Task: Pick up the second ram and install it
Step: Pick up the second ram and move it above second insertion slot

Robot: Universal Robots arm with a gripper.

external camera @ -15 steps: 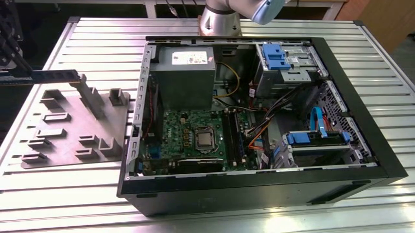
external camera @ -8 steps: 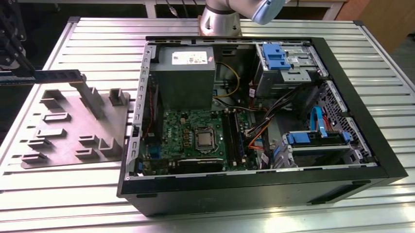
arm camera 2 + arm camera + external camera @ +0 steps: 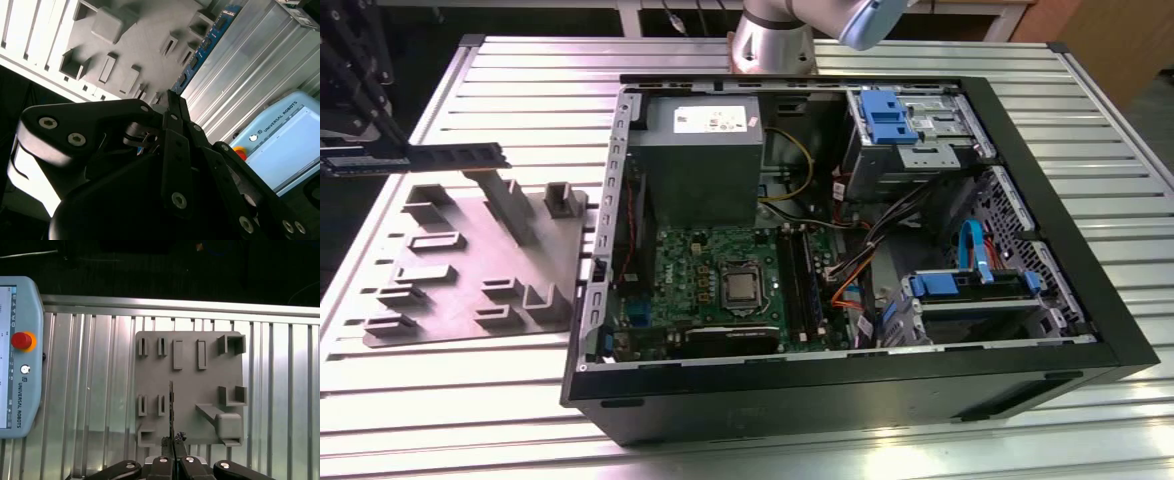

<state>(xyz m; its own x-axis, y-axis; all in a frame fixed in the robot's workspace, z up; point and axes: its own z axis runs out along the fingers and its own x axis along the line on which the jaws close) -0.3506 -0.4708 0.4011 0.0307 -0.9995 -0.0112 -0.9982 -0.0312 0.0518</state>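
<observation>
One ram stick is hanging edge-on in the gripper, fingers pinching it shut, over one grey tray. One open computer case is sitting beside; one pendant is lying near.

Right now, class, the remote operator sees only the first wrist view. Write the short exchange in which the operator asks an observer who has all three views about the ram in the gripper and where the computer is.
Operator: I see the ram edge-on, held in the gripper over the grey tray. What does its side look like?
Observer: In the second wrist view its flat bluish face shows, with a row of small dark chips.
Operator: Where is the computer?
Observer: In the exterior view the open case lies on the table, to the exterior view's right of the tray, with the motherboard exposed.
</observation>
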